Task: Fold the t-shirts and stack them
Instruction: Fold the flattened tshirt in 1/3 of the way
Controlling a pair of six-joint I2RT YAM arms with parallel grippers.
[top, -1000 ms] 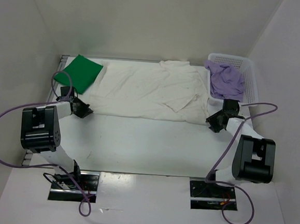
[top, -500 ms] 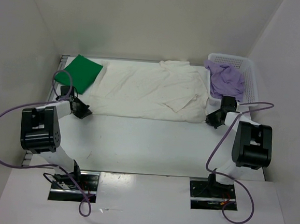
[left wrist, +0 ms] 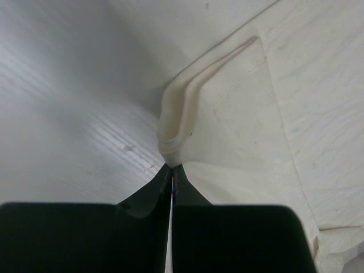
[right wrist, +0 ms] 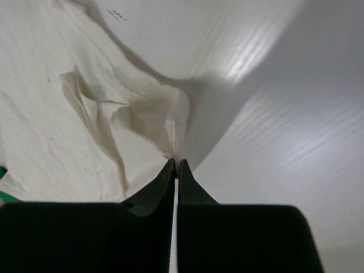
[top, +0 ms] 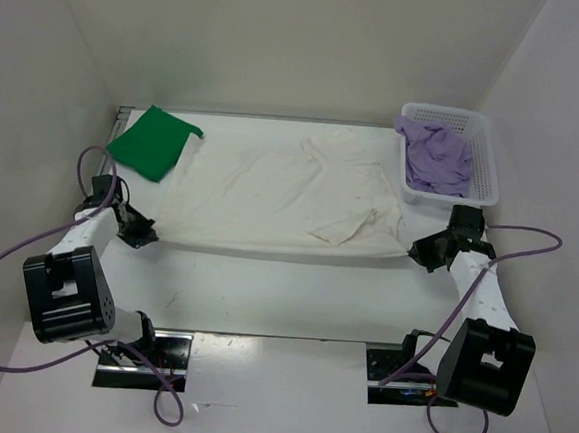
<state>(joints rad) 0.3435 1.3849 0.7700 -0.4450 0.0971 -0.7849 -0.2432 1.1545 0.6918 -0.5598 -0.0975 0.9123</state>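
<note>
White shirt: a large, soft white cloth t-shirt (top: 281, 191) lies spread wide across the middle of the white table (top: 284, 291). Its near edge is drawn into a fairly straight line between the two grippers.
White shirt surface: creased, with faint dark specks. A loose flap is folded over right of centre.
Left gripper: the left gripper (top: 138, 232) sits at the shirt's near left corner. In the wrist view, the left gripper (left wrist: 172, 173) has its black fingers pressed together on a rolled, bunched hem of the shirt (left wrist: 273, 114).
Right gripper: the right gripper (top: 422, 254) sits at the near right corner. In its wrist view, the right gripper (right wrist: 175, 168) is pinched closed on a crumpled tip of the shirt (right wrist: 85, 114).
Green shirt: a bright green cloth t-shirt (top: 153, 143), folded into a flat square, lies at the far left, just beside the white one.
Lavender shirt: a pale lavender cloth t-shirt (top: 435, 156) lies crumpled inside a white plastic lattice basket (top: 488, 162) at the far right.
</note>
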